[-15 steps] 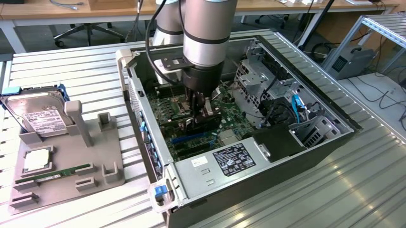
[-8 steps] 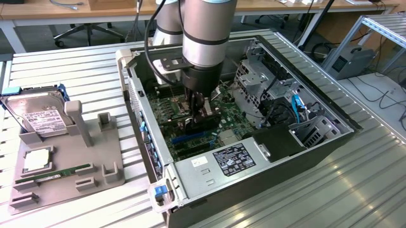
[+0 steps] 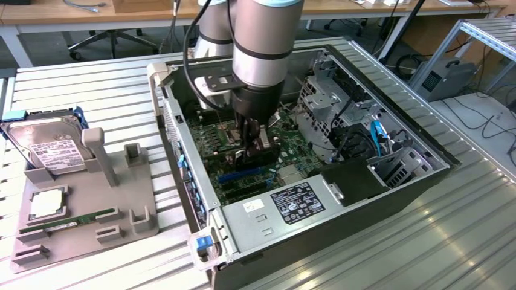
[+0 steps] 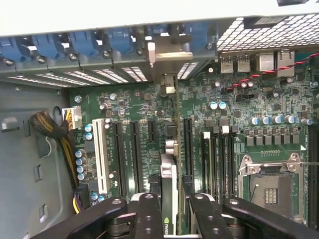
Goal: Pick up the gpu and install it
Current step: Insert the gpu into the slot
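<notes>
My gripper (image 3: 250, 156) reaches down inside the open computer case (image 3: 185, 175), over the green motherboard (image 3: 278, 136). Its black fingers (image 4: 148, 209) are shut on the gpu (image 4: 168, 172), which shows edge-on as a thin upright card between them. The card's silver end bracket (image 4: 169, 52) lies against the case's rear slot wall. The card stands in line with the black expansion slots (image 4: 187, 144) on the motherboard (image 4: 139, 104). I cannot tell whether its lower edge sits in a slot.
A grey parts holder (image 3: 89, 199) on the exterior view's left carries a hard drive (image 3: 48, 148), a processor (image 3: 47, 202) and a memory stick (image 3: 69, 223). Inside the case are the power supply (image 3: 294, 202), a drive cage (image 3: 322, 103), the processor socket (image 4: 271, 186) and a cable bundle (image 4: 50, 124).
</notes>
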Motion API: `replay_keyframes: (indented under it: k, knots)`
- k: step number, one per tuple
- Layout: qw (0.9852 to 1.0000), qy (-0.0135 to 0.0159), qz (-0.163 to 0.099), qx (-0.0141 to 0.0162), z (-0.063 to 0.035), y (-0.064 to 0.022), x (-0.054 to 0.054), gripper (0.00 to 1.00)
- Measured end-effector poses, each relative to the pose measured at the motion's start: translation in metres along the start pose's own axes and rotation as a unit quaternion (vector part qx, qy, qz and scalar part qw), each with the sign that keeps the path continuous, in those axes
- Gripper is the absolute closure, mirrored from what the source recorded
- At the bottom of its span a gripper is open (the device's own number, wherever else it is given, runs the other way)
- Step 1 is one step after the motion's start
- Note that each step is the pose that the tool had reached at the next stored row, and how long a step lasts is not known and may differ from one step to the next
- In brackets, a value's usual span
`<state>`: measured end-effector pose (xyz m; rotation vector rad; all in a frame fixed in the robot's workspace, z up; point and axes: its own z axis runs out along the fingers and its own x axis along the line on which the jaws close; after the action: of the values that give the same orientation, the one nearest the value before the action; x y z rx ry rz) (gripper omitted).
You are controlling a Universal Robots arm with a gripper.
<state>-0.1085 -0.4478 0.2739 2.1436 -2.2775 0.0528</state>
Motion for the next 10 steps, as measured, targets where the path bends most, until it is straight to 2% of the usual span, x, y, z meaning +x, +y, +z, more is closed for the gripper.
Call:
replay_keyframes:
  k: [6, 8, 9, 10]
  knots:
    - [1.0000, -0.0003, 0.000, 0.0000, 0.0001, 0.0004, 0.0040, 0.73]
    - [1.0000, -0.0044, 0.000, -0.0003, 0.0001, 0.0003, 0.0045, 0.73]
    - [1.0000, -0.0074, 0.000, -0.0005, 0.0003, 0.0003, 0.0045, 0.73]
    - [0.9999, -0.0124, 0.000, -0.0007, 0.0005, 0.0003, 0.0045, 0.73]
